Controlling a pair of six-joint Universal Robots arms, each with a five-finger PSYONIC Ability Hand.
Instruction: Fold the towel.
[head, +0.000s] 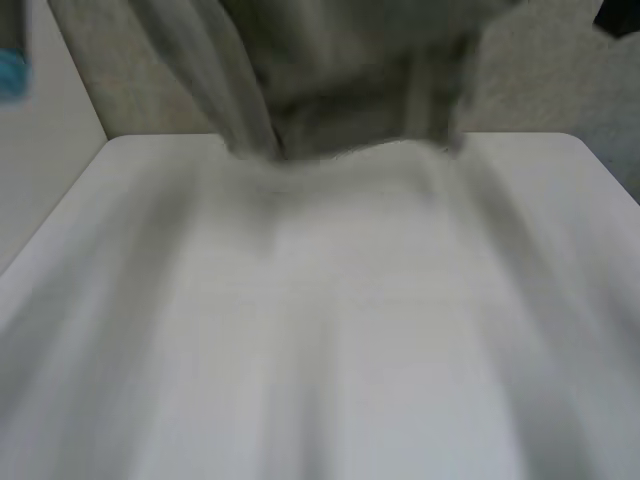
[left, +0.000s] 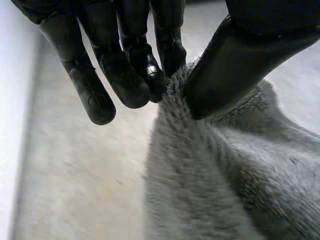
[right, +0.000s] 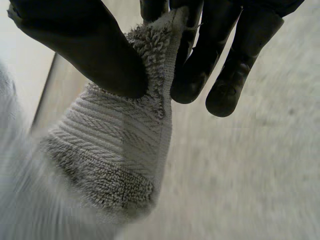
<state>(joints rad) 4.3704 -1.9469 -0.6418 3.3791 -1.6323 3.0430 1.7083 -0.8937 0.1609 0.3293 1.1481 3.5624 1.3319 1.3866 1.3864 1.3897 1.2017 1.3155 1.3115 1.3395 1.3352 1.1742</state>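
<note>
A grey towel (head: 350, 60) hangs lifted above the far part of the white table (head: 320, 350), and its lower edge trails just over the table's far edge. My left hand (left: 135, 75) pinches a fluffy fold of the towel (left: 225, 190) between thumb and fingers, and the cloth drops away below it. The right hand (right: 85, 45) is shut on a towel corner (right: 120, 145) with a ribbed band, thumb pressed against the fingers, the rest hanging beneath the palm.
The table's far edge runs straight, with rounded corners at both ends. Beyond it stands a speckled grey wall (head: 150, 90), and a pale wall (head: 50, 150) stands to the left. Both wrist views look across at the same grey wall behind the hanging cloth.
</note>
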